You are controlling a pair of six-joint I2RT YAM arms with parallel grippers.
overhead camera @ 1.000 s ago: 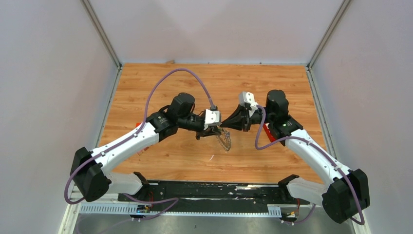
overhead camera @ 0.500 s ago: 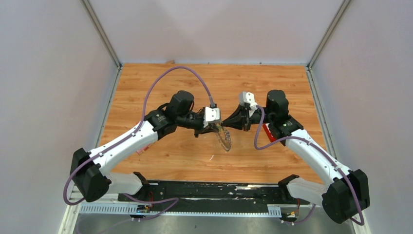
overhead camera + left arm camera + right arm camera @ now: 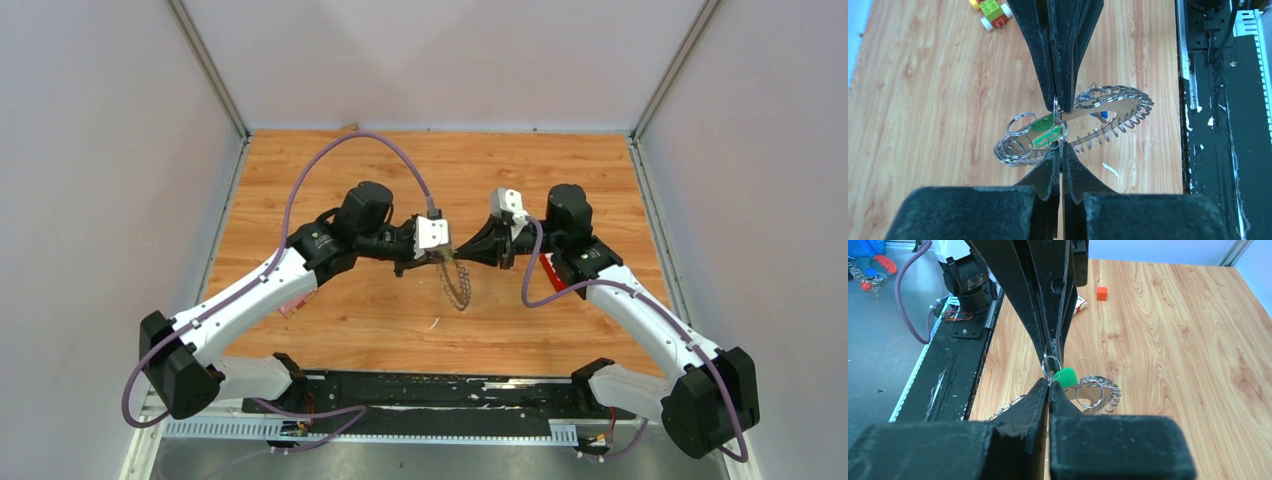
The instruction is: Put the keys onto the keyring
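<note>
The keyring [image 3: 458, 285], a large silver ring with many small rings and teeth round it, hangs above the wood between both arms. It also shows in the left wrist view [image 3: 1113, 105] and the right wrist view [image 3: 1098, 392]. My left gripper [image 3: 443, 256] is shut on the keyring's near edge [image 3: 1060, 150]. My right gripper [image 3: 462, 255] meets it tip to tip and is shut on a small split ring [image 3: 1050, 365]. The green key [image 3: 1048, 137] hangs at that spot, and shows in the right wrist view [image 3: 1065, 376]. A blue bit [image 3: 1102, 115] shows through the ring.
A red block [image 3: 548, 268] lies under the right arm and a pink card [image 3: 290, 305] under the left arm. A small brick toy [image 3: 993, 12] and an orange cube [image 3: 1102, 293] lie on the wood. The black base rail [image 3: 430, 390] runs along the near edge.
The left arm has swung back and up a little. The keyring has risen with it and now hangs more edge-on. The right arm has stayed put.
</note>
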